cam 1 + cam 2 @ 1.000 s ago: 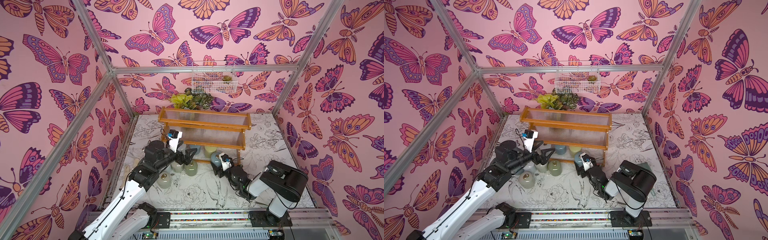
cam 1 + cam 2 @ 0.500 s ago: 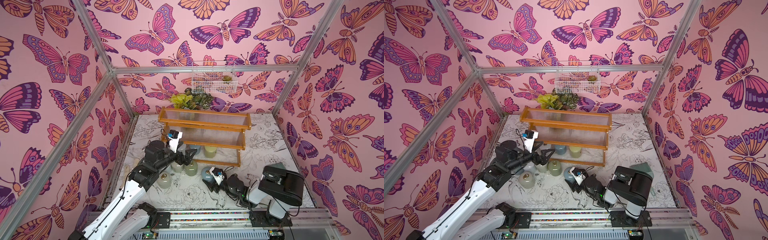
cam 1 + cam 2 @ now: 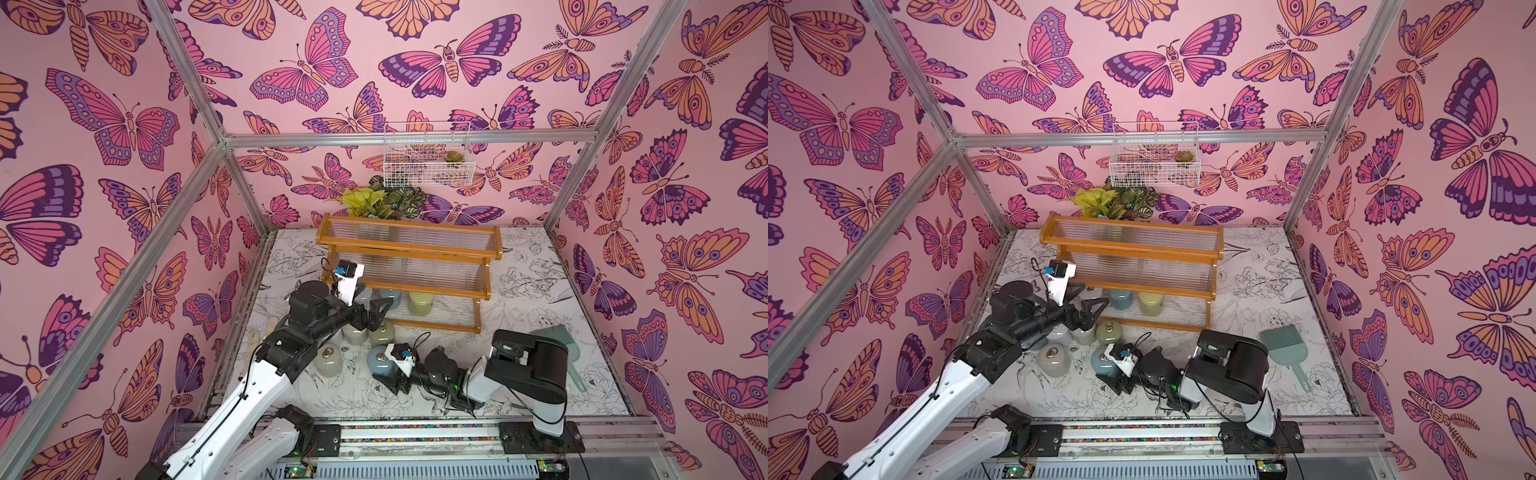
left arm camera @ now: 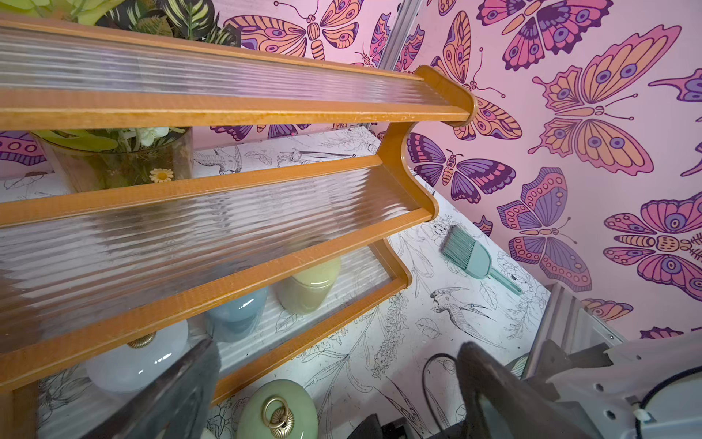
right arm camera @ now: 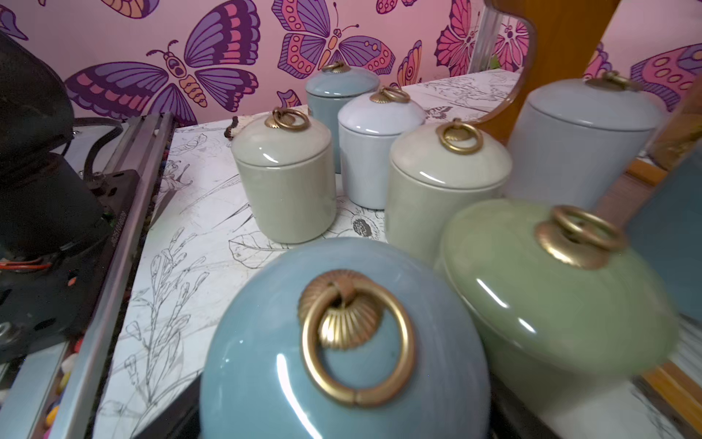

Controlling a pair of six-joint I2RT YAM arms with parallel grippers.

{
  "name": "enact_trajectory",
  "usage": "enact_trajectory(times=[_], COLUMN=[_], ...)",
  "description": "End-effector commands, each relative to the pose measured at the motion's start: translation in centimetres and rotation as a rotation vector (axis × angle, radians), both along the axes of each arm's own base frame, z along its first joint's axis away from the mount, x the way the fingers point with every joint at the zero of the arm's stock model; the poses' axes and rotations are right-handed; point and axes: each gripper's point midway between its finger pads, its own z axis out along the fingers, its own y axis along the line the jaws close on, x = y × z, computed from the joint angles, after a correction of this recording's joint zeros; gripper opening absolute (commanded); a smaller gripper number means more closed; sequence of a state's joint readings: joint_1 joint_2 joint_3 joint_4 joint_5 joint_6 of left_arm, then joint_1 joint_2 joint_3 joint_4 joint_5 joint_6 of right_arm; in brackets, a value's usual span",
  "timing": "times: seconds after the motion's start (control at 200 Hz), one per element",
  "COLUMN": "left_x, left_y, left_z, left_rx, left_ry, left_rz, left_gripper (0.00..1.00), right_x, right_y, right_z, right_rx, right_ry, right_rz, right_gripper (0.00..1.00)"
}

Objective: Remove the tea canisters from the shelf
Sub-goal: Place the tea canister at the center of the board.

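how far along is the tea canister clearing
Done: the shelf has bare upper tiers, and five canisters stand on the table, among them the sage green canister. In hand: the right tool is shut on a blue-grey canister. Left: the white canister, blue canister and yellow-green canister on the bottom tier, by the open left tool.

Three canisters (image 3: 420,302) on shelf (image 3: 409,248) bottom tier, six off
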State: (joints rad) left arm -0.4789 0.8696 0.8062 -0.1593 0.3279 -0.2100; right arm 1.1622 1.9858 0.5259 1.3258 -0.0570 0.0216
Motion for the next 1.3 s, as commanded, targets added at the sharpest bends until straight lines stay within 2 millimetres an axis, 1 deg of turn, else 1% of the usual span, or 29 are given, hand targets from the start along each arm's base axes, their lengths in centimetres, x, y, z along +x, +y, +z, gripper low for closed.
enact_trajectory(times=[0.0,0.19,0.411,0.526,0.781,0.891,0.926,1.067,1.207,1.252,1.297], left_x=[-0.4,-0.4,-0.3,-0.3,-0.2,-0.2,-0.1,-0.1,0.0,0.1,0.1], left_y=[0.3,0.4,0.4,0.3,0.2,0.1,0.1,0.1,-0.1,-0.3,-0.6], left_z=[1.0,0.8,0.5,0.4,0.3,0.2,0.2,0.4,0.7,0.8,0.9], left_rx=[0.002,0.016,0.022,0.028,0.039,0.042,0.042,0.037,0.013,0.004,-0.005], left_ry=[-0.018,-0.015,-0.009,-0.009,-0.011,-0.009,-0.009,-0.016,-0.030,-0.028,-0.020], left_rz=[0.006,0.008,0.008,0.002,-0.003,-0.007,-0.006,-0.007,-0.011,-0.019,-0.029], left_gripper=[1.00,1.00,1.00,1.00,1.00,1.00,1.00,1.00,1.00,1.00,1.00], right_x=[-0.1,0.7,0.8,1.1,1.1,1.0,1.0,0.7,-0.1,0.2,1.2], right_y=[2.5,4.8,7.0,7.5,7.4,6.7,6.4,5.1,3.8,3.1,2.0], right_z=[2.7,2.1,1.6,1.3,2.2,3.3,3.7,5.7,9.3,10.6,11.6], right_rx=[0.120,0.139,0.161,0.163,0.166,0.170,0.172,0.190,0.248,0.267,0.276], right_ry=[-0.043,-0.037,-0.027,-0.025,-0.056,-0.076,-0.082,-0.109,-0.135,-0.144,-0.150], right_rz=[0.049,0.063,0.099,0.099,0.101,0.092,0.088,0.077,0.086,0.051,-0.026], right_gripper=[0.65,0.66,0.69,0.74,0.90,0.96,1.00,0.99,0.99,0.99,0.99])
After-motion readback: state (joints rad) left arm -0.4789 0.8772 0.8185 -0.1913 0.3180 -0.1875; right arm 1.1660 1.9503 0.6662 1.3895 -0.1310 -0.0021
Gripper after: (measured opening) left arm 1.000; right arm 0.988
